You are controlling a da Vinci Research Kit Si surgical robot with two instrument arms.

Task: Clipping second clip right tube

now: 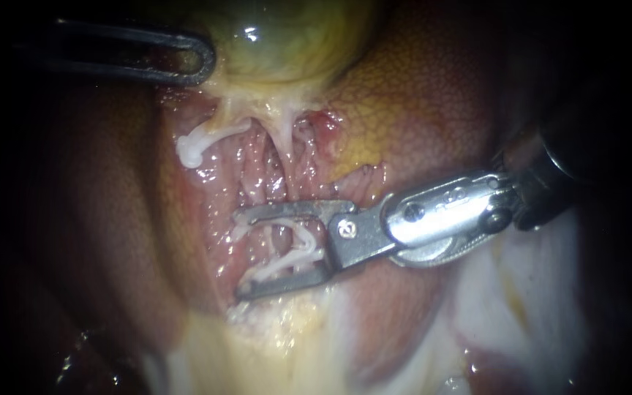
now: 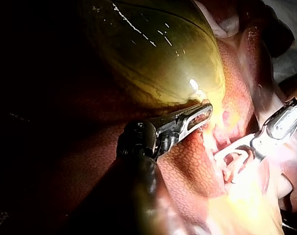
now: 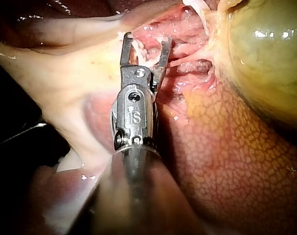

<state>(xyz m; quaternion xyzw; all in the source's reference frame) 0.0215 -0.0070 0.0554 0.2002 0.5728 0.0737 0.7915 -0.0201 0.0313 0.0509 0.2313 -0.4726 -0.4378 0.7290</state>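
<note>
Glistening liver (image 1: 433,88) bed. Right instrument (image 1: 241,254) reaches in level, jaws spread around a pale tube (image 1: 290,260). Left instrument (image 1: 202,58) lies flat, clamped on the gallbladder (image 1: 294,36) edge.

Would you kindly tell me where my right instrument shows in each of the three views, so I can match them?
Endoscope view: the right instrument enters from the right, open jaws straddling the white tube strands at centre.
Left wrist view: it lies ahead of the left instrument, across the strands.
Right wrist view: it is the near instrument, open jaws at the strands beside the gallbladder.
Shared landmark: the gallbladder.
</note>
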